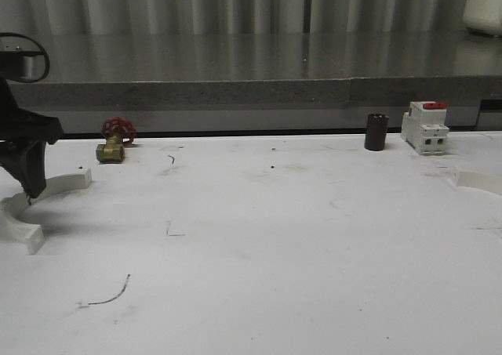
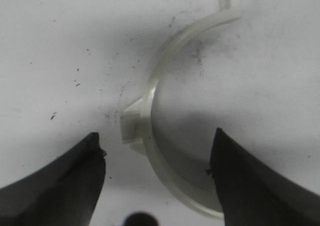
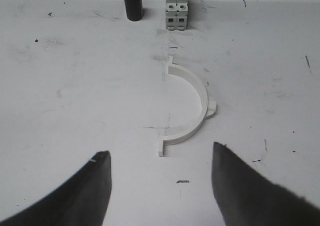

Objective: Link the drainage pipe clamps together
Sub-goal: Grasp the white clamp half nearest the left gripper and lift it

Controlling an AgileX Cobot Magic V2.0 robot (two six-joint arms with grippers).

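Left gripper [image 2: 156, 178] spread wide, low over the left clamp half [image 1: 23, 214] at the worktop's [image 1: 259, 253] left edge, empty. Right gripper [image 3: 161, 186] also wide and empty, hovering near the right clamp half [image 3: 192, 104] on the far right, well apart from the first.

Risks (my judgement): thin band lies flat, so the fingers [image 2: 75, 181] could skid off the curve or pinch one side and flip it; end tabs could misalign when the halves meet.

Count: two clamp halves, one brass valve [image 1: 114, 145], one dark cylinder [image 1: 376, 132], one white switch [image 1: 424, 128].
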